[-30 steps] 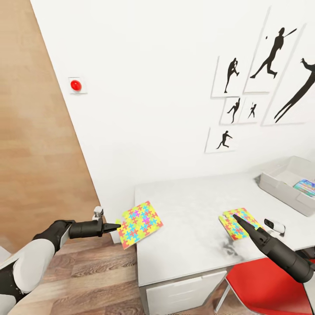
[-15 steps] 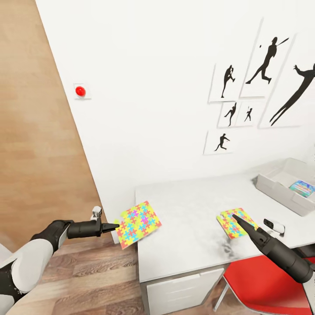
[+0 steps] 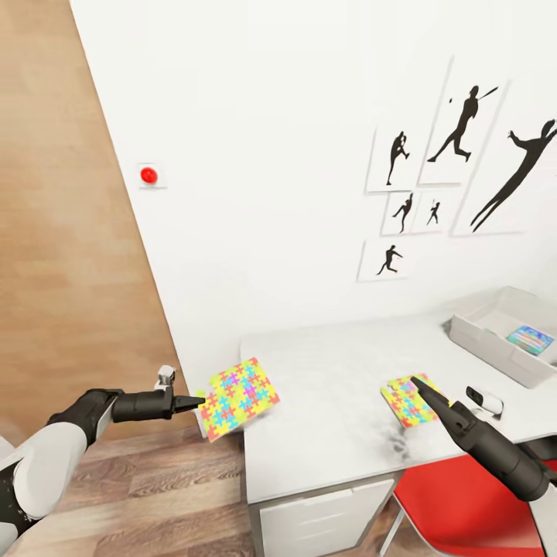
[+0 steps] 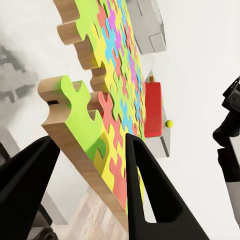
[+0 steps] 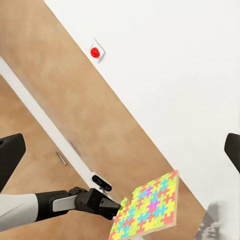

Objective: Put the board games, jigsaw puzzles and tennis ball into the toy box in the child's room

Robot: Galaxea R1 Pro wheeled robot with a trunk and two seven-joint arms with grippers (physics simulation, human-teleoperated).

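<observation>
Head view: left gripper (image 3: 198,401) clamped on a jigsaw puzzle (image 3: 236,396) held tilted at the table (image 3: 333,441) corner; right gripper (image 3: 418,384) over second puzzle (image 3: 406,400) lying on the table, its state can't be told; toy box (image 3: 495,344) far right. Left wrist: fingers (image 4: 145,185) pinch puzzle edge. Right wrist: right fingers spread wide, nothing held

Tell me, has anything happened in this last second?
Mostly the camera turned, sliding the scene slightly downward. The left tool still grips one jigsaw puzzle at the table edge, now tipped slightly steeper. The right tool stays over the other puzzle.
</observation>
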